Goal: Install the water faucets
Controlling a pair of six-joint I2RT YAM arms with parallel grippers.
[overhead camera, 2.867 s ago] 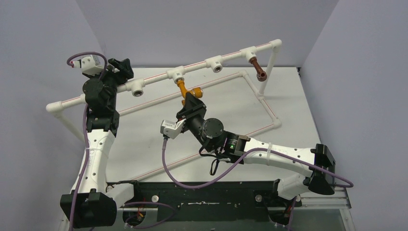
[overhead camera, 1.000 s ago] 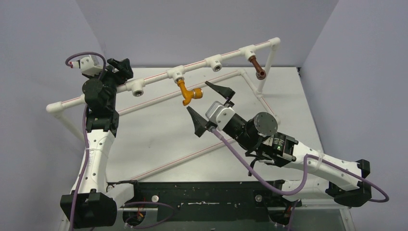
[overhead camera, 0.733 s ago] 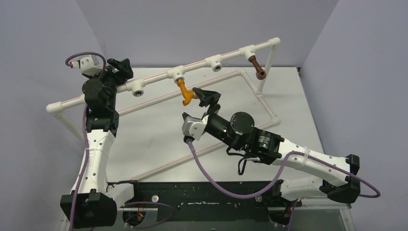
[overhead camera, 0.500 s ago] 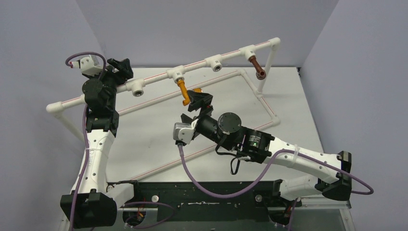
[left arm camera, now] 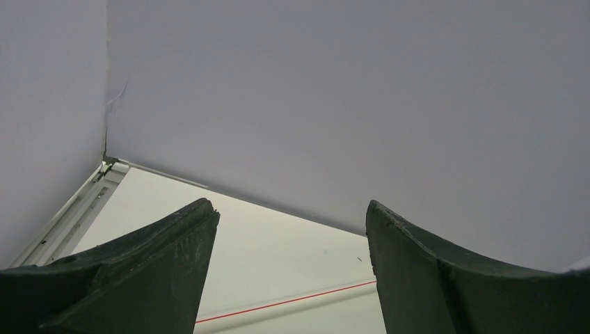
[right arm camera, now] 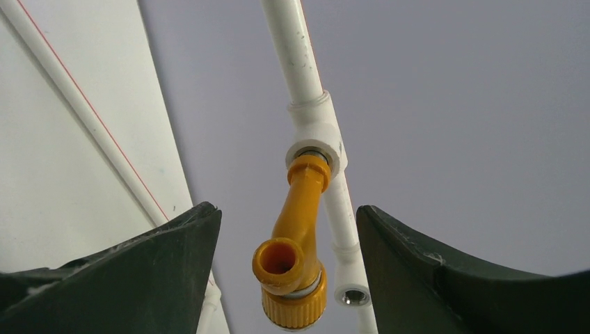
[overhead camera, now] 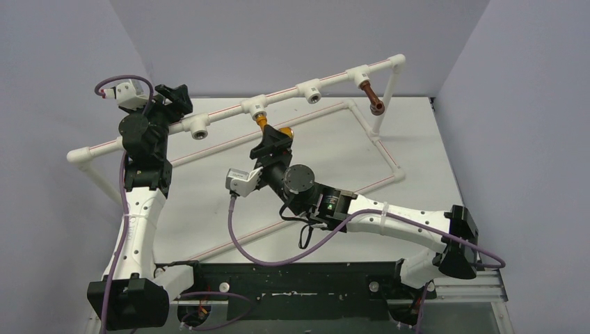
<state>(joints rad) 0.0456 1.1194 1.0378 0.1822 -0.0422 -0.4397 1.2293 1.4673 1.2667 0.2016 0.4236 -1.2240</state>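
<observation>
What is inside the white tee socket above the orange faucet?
The orange faucet enters the tee socket by its neck; its end inside is covered.

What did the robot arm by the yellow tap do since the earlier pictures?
The right gripper had pulled away to the right. It swung back left and now sits open around the orange faucet, jaws on either side, not squeezing it. The orange faucet stayed in the pipe frame. The brown faucet and the open left gripper did not move.
</observation>
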